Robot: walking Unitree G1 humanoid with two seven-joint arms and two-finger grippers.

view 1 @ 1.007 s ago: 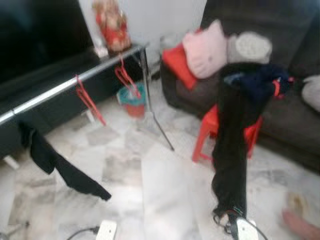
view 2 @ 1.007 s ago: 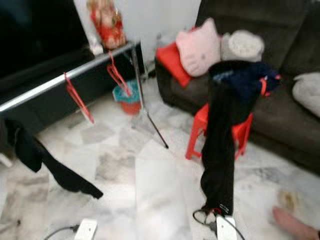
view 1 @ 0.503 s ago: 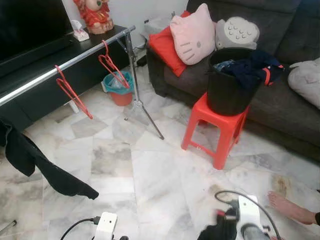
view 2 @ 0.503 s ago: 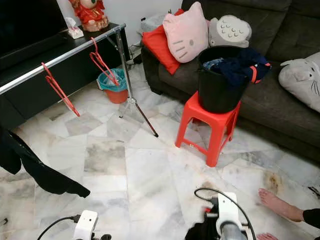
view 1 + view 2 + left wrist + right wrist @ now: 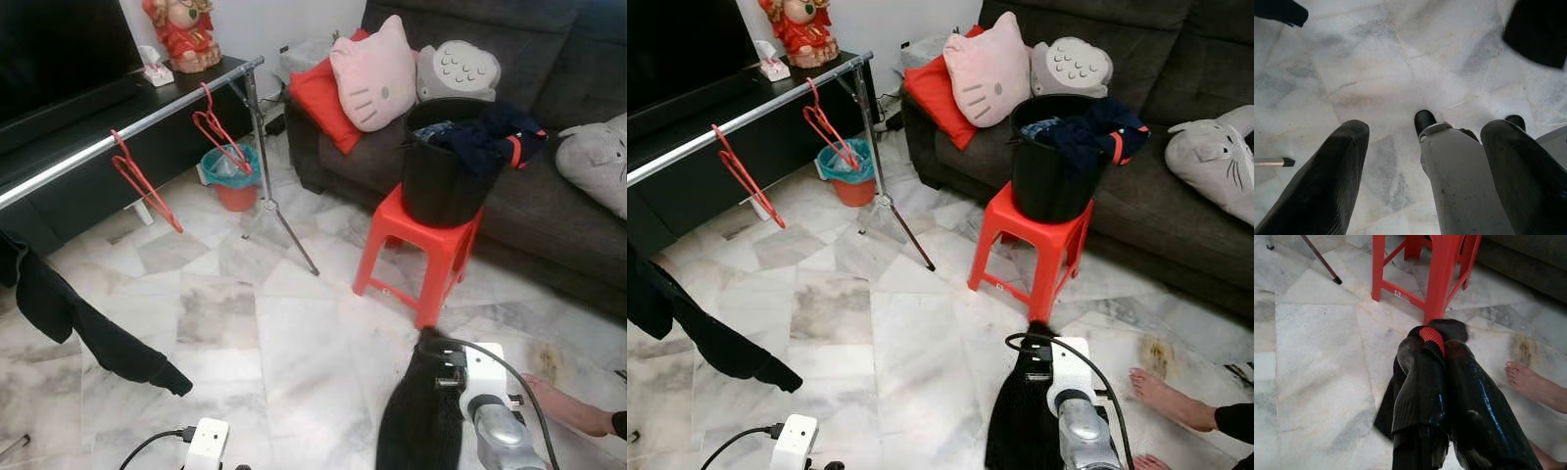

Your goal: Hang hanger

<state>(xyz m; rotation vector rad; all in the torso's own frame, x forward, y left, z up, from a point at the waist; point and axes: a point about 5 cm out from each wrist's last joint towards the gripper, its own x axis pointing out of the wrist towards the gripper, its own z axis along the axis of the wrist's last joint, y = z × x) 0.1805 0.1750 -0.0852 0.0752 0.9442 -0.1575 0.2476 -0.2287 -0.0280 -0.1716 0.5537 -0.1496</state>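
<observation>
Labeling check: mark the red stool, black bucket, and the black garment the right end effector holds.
red stool (image 5: pixel 423 228), left eye view, seat's front edge.
black bucket (image 5: pixel 1043 186), right eye view, front wall.
black garment, right wrist view, red trim between fingers.

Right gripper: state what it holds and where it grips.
The right gripper is shut on a black garment at its red-trimmed edge.

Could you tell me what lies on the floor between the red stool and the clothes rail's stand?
Nothing but bare marble floor between the red stool and the rail's stand, as the left eye view shows.
</observation>
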